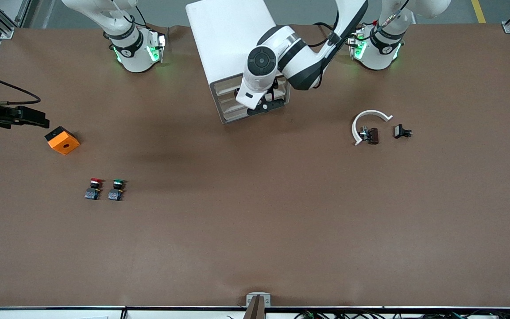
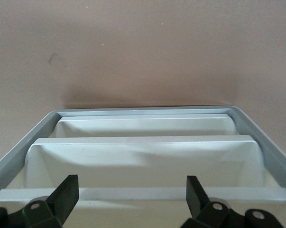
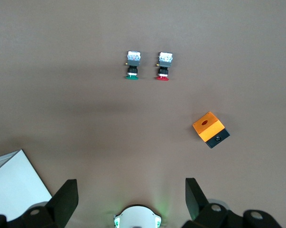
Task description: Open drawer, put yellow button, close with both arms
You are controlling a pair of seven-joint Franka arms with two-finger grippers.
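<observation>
at the cabinet [image 1: 228, 40] front, up by the top drawer [image 2: 133, 194]: left gripper [image 1: 266, 107], fingers [image 2: 62, 194] spread wide, gripping nothing, the drawer's front lip lying between them. cannot tell whether that drawer is fully shut. cannot tell where the yellow button lies.

over the table [image 1: 255, 230] at the right arm's end, just beside an orange box [image 1: 62, 140]: right gripper [image 1: 38, 118], fingers [image 3: 64, 197] wide apart too and empty.

nearer the front camera than the box: red button [image 1: 93, 188] and green button [image 1: 116, 189], side by side, close but apart, caps pointing toward the arms' bases.

toward the left arm's end, nearer the camera than the left base: white curved piece [image 1: 370, 122], with a small dark part [image 1: 372, 135] touching or just inside its open side, and a black clip [image 1: 402, 131] just beside these.
</observation>
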